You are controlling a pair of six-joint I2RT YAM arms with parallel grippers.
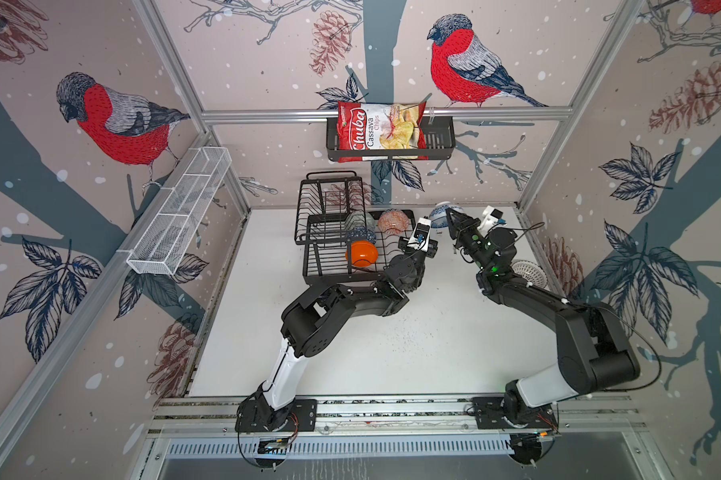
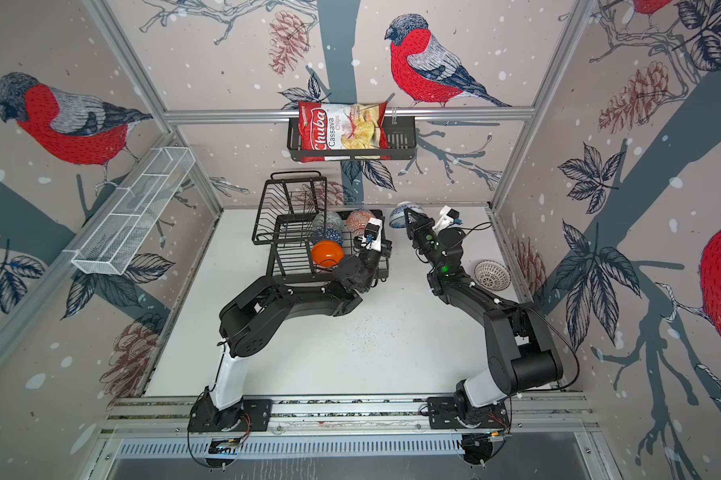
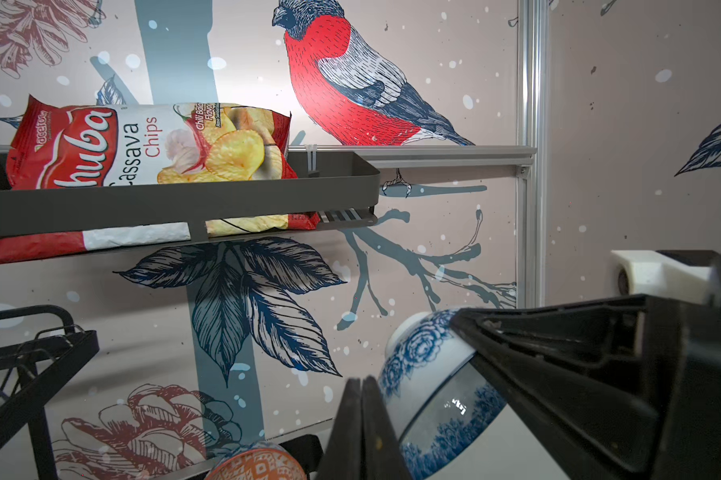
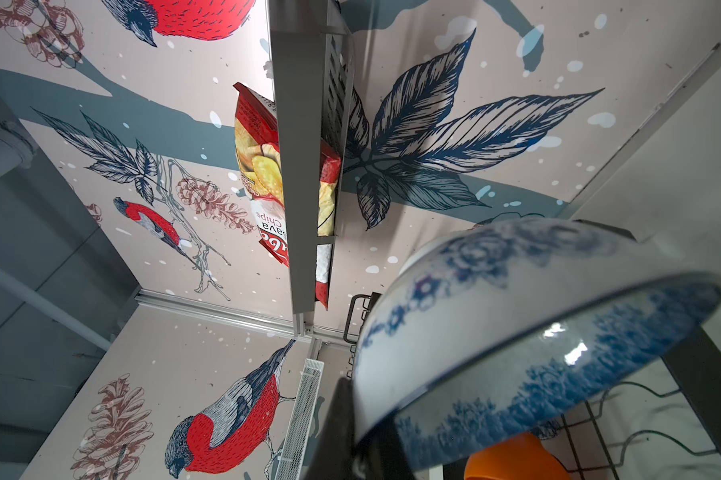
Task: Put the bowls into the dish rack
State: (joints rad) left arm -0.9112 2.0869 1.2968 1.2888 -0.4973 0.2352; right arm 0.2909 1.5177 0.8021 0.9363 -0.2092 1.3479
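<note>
Blue-white floral bowl clamped in right gripper, left gripper closed empty; next it needs swinging into the black wire dish rack.

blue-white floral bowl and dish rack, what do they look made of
The blue-white floral bowl looks like glazed ceramic with a glossy finish: sharp bright glints on its inner wall, blue pattern on smooth white. The dish rack is probably metal wire and bar with a black coating, fairly matte: thin stiff rods, no bare metal showing, so the kind of coating is open.
</note>
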